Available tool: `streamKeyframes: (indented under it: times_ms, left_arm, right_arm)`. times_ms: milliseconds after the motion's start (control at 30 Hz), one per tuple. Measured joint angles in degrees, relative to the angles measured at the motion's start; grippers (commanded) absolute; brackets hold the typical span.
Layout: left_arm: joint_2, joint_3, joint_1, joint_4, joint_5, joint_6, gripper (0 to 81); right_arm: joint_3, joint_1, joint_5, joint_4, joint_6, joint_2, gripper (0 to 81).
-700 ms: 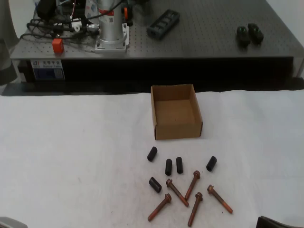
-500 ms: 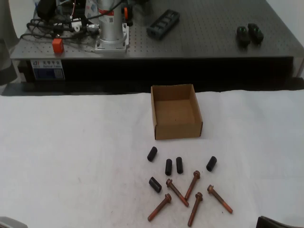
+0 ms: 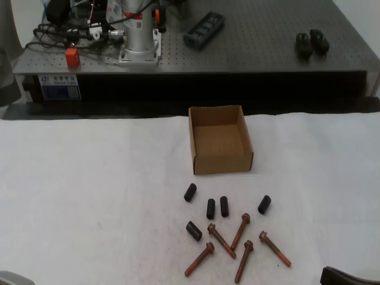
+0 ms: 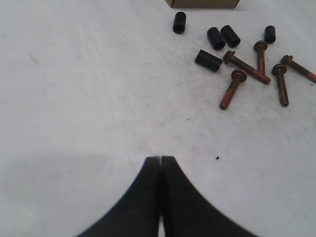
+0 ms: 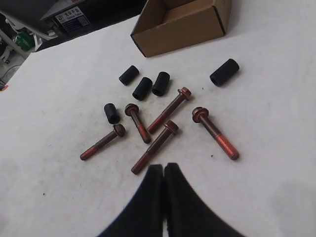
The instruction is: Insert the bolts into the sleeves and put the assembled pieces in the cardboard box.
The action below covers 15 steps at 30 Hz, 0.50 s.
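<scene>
The right end effector [image 5: 163,168] hangs low over the white cloth-covered tabletop [image 5: 276,197]. Its two black fingers are pressed together and hold nothing. Just ahead of its tips lies the nearest of the five long copper-coloured metal bolts [image 5: 154,146]. Beyond the bolts lie the five short black cylindrical sleeves [image 5: 142,88], and farther ahead is the open brown cardboard box [image 5: 177,32]. The left end effector [image 4: 161,160] is also closed tip to tip and holds nothing. The parts are well apart from it, ahead and toward the right arm's side.

No bolt sits in a sleeve yet, so I judge the step in hand to be the first pick. The right fingers should spread before they go down. It is better to grip a bolt across the shank near its head, so that the far end stays free to enter. The bolt lying apart from the others [image 5: 216,133] looks easiest. The left should hold a lone sleeve [image 4: 179,22] by its wall, with the bore left open.

The high view looks down into the box [image 3: 222,163], and no piece lies in it. The right wrist view gives the flanged bolt heads and the open sleeve ends.
</scene>
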Motion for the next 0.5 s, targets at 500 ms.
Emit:
streamKeyframes:
  times_ms: [500]
  left_arm:
    - [0.0,0.1,0.0,-1.1,0.7,-2.8,0.6]
  right_arm:
    - [0.0,0.0,0.0,-7.4,4.9,0.0,0.7]
